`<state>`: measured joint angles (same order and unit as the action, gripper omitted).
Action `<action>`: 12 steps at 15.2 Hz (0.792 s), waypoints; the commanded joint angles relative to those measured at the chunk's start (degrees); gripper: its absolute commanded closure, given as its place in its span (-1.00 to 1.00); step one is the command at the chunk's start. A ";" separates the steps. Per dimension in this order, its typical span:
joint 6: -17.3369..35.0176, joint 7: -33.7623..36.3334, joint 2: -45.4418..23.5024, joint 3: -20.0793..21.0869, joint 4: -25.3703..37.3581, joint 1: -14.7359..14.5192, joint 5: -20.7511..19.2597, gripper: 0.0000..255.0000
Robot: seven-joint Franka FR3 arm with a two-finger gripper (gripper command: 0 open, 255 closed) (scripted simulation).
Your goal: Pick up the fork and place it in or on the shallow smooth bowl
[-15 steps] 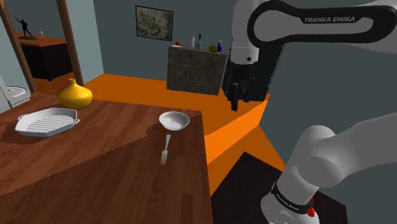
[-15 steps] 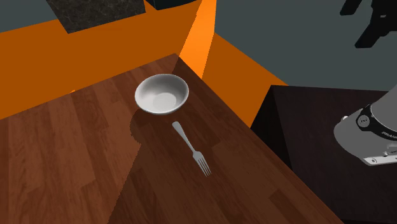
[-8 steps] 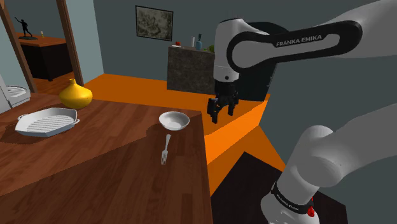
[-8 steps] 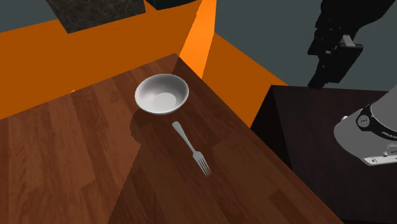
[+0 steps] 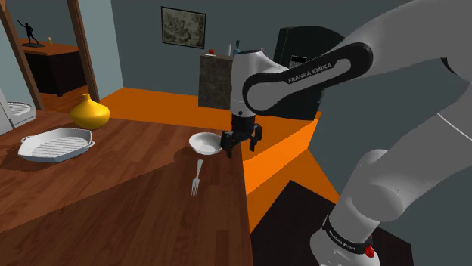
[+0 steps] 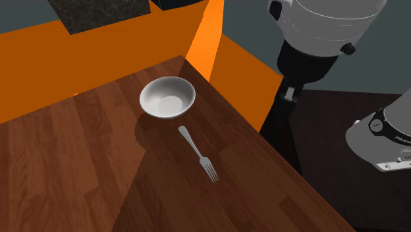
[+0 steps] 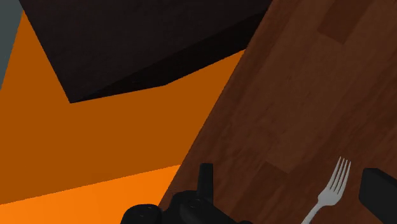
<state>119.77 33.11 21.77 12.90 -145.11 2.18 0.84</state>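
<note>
A silver fork (image 5: 197,176) lies on the wooden table (image 5: 113,196), its handle pointing at a shallow white bowl (image 5: 206,143) just beyond it. In the second exterior view the bowl (image 6: 167,97) sits near the table's corner, with the fork (image 6: 198,153) in front of it. My black gripper (image 5: 239,145) hangs open over the table's edge, just to the shoulder view's right of the bowl and above the fork's level. In the wrist view the fingers stand wide apart around the gripper (image 7: 291,191), and the fork's tines (image 7: 337,181) lie on the wood near one finger (image 7: 378,191). Nothing is held.
A white ridged dish (image 5: 55,144) and a yellow vase (image 5: 90,112) stand on the table's far left. Orange floor (image 5: 280,162) drops away past the table's edge. A dark stone cabinet (image 5: 231,81) stands behind. My dark stand (image 6: 329,151) is beside the table.
The arm has swung down and to the shoulder view's left, from high over the orange floor to the table's edge beside the bowl. The fingers stayed open. Fork and bowl have not moved.
</note>
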 commanded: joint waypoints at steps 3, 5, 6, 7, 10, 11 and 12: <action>8.72 8.14 -8.94 2.47 1.97 1.65 -2.09 -1.00; 12.33 12.50 -13.56 3.39 3.65 2.45 -4.03 -1.00; 13.99 14.78 -15.91 3.71 4.63 2.78 -5.22 -1.00; 15.54 17.11 -18.27 3.98 5.70 3.10 -6.54 -1.00; 19.51 24.34 -25.35 3.98 9.46 3.47 -11.08 -1.00; 20.60 26.76 -27.69 3.71 10.89 3.39 -12.69 -1.00; 21.59 29.12 -30.00 3.29 12.39 3.17 -14.27 -1.00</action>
<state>140.04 59.50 -5.81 16.46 -134.07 5.46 -11.72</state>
